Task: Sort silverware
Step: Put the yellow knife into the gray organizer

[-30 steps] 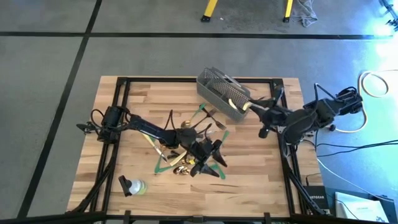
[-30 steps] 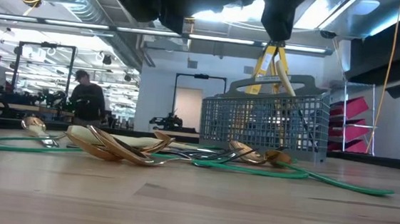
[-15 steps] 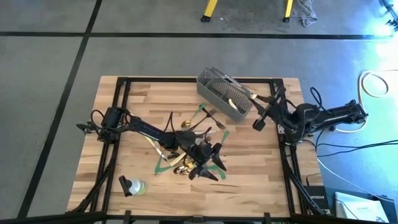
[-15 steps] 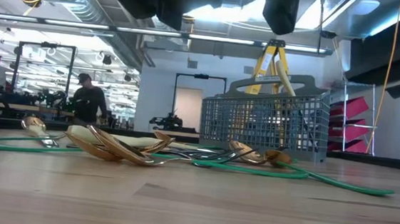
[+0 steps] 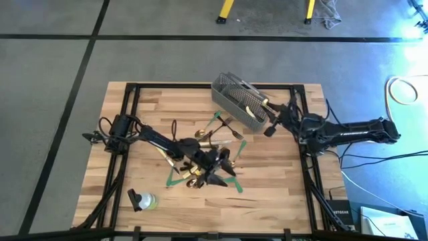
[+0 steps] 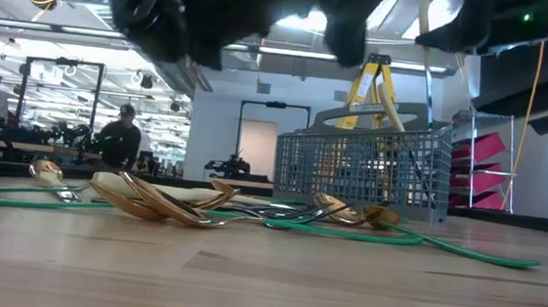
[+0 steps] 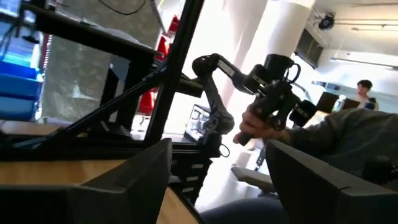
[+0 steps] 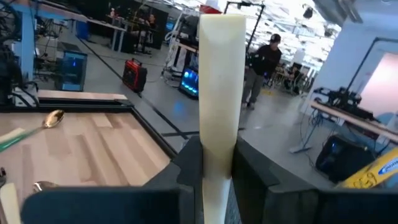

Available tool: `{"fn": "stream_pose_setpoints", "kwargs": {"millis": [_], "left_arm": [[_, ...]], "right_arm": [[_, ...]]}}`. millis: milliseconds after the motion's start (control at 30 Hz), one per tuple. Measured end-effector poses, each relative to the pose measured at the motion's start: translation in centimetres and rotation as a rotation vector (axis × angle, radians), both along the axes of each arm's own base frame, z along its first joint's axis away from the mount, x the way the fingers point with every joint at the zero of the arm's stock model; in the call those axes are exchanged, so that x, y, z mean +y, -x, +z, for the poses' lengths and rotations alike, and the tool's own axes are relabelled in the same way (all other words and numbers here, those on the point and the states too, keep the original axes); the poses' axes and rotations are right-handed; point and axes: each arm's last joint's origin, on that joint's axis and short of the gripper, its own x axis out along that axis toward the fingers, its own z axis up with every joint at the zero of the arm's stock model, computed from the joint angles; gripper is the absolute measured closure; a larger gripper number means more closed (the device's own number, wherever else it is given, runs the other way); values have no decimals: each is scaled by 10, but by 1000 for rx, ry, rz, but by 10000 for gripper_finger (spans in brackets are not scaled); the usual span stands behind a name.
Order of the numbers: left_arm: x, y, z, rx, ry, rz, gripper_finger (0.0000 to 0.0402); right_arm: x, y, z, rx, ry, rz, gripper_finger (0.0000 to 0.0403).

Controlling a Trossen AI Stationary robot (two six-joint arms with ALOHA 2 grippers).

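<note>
Silverware (image 5: 200, 157), some of it with green handles, lies heaped at the middle of your bench (image 5: 134, 120), but from above the left claw (image 5: 215, 173) hangs over the pile and covers part of it, so you can't count pieces there. Your low view shows gold spoons (image 6: 157, 203) lying on the wood in front of the grey mesh basket (image 6: 363, 170) (both arms are only dark shapes along its top edge). Your left claw stands wide with nothing between its fingers (image 7: 140, 180), while your right claw (image 5: 267, 128), beside the basket, is clamped narrow on a cream-handled knife (image 8: 219, 87) that stands upright between its fingers.
</note>
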Motion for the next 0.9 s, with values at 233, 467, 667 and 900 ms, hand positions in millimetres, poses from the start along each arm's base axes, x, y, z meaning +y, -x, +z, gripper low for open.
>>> {"fn": "stream_pose_setpoints", "kwargs": {"millis": [233, 467, 667, 900], "left_arm": [[21, 28, -24, 9, 92, 117, 157], [37, 47, -37, 28, 145, 162, 157], [43, 50, -41, 46, 143, 182, 157], [47, 50, -42, 60, 152, 194, 157]], "right_arm": [[-9, 2, -20, -43, -77, -22, 361], [-9, 3, -31, -65, -85, 13, 361], [-9, 3, -38, -12, -113, 11, 336], [-8, 2, -39, -32, -162, 63, 320]]}}
